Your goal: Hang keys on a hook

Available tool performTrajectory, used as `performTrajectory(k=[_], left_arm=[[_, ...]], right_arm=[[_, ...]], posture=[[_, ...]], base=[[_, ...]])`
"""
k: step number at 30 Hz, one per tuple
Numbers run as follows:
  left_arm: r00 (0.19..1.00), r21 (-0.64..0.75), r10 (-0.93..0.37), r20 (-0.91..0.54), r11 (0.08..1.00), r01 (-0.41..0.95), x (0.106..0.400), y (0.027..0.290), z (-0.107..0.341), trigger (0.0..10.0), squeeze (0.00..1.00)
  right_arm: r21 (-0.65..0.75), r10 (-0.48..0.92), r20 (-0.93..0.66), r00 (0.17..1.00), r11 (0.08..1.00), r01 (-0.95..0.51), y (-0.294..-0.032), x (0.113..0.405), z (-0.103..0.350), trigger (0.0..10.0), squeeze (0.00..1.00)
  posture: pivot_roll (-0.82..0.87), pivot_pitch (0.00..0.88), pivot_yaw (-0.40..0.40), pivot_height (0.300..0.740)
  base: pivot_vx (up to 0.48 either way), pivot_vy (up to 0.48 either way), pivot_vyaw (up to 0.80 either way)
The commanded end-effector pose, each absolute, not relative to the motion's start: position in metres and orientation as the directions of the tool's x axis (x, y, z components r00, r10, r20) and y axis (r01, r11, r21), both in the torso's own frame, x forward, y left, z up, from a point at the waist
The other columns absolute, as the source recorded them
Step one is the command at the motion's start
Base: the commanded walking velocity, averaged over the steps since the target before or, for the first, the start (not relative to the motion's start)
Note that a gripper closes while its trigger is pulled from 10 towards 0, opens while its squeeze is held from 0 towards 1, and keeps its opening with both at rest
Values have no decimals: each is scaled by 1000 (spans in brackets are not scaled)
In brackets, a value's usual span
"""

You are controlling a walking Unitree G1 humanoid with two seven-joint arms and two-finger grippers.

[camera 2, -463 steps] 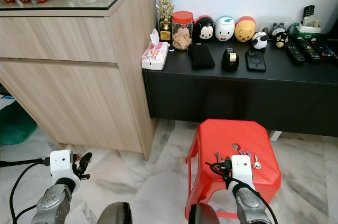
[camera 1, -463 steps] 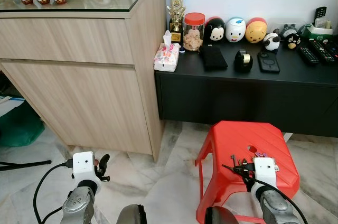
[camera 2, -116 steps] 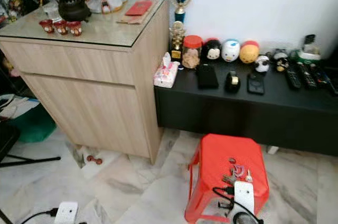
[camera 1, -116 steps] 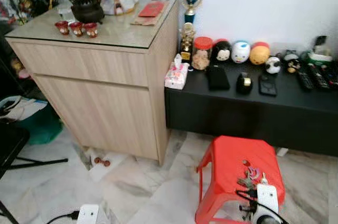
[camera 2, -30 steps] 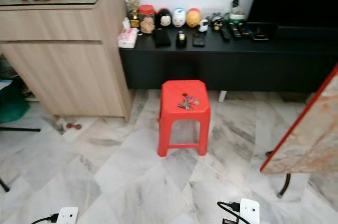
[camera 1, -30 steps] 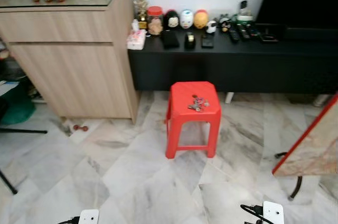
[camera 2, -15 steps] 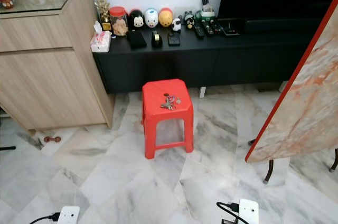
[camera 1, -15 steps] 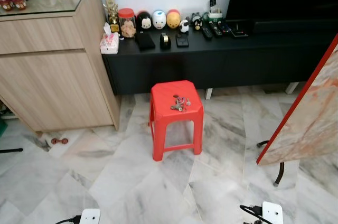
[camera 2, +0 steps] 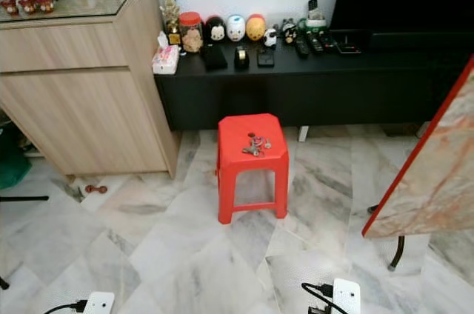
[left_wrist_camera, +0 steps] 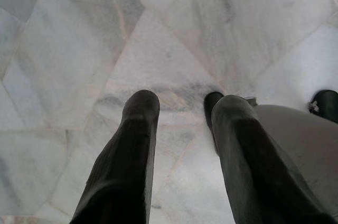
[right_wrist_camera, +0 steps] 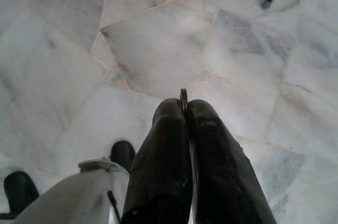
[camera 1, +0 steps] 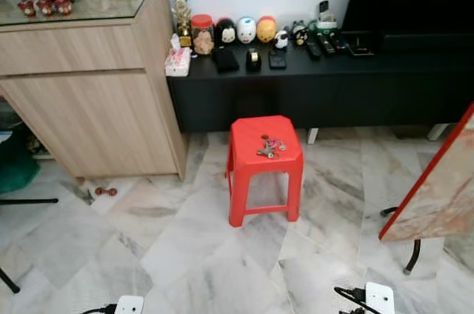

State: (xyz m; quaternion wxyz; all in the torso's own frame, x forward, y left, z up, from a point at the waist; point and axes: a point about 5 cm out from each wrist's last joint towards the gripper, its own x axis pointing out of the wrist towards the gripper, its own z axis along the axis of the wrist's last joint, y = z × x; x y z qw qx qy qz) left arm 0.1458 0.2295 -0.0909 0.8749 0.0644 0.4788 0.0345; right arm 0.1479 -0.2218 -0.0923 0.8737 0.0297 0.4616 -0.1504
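Keys (camera 1: 269,146) loose mid-top of red stool (camera 1: 245,157), right gripper (right_wrist_camera: 186,109) pinched on a small ring, left gripper (left_wrist_camera: 182,109) parted over floor — hook yet to find.

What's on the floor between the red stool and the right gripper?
Just bare marble floor between the red stool and the right gripper, seen in the left eye view.

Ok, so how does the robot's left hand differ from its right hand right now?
The left hand's fingers stand apart; the right hand's are pressed together. The left hand holds nothing, while a thin metal ring pokes out at the right hand's tips. Both are black and point down at the marble floor.
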Motion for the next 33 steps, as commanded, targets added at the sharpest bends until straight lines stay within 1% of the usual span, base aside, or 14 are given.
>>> performTrajectory(k=[1,5,7,12,18,33], left_arm=[[526,156,129,-841,988,7,143,230,-92,10000,0],[521,159,130,-843,987,10,142,229,-93,10000,0],[521,156,128,-844,988,10,142,228,-93,10000,0],[521,151,125,-844,988,8,142,227,-93,10000,0],[525,152,124,-842,988,10,143,227,-93,10000,0],[526,147,123,-841,989,4,144,226,-93,10000,0]], right_arm=[[-82,-249,-808,533,945,317,-224,149,-91,10000,0],[-81,-255,-804,537,942,326,-226,151,-90,10000,0],[-93,-269,-797,541,940,330,-238,152,-87,10000,0],[-105,-280,-797,535,937,334,-247,147,-86,10000,0],[-106,-282,-803,526,935,339,-249,138,-89,10000,0],[-107,-282,-805,522,935,339,-249,140,-88,10000,0]], posture=[[-98,0,19,740],[-99,0,19,740],[-93,0,10,740],[-90,0,7,740],[-93,0,6,740],[-93,0,0,740]], base=[[0,-289,0],[0,-298,0],[0,-309,0],[0,-314,0],[0,-367,0],[0,-394,0]])
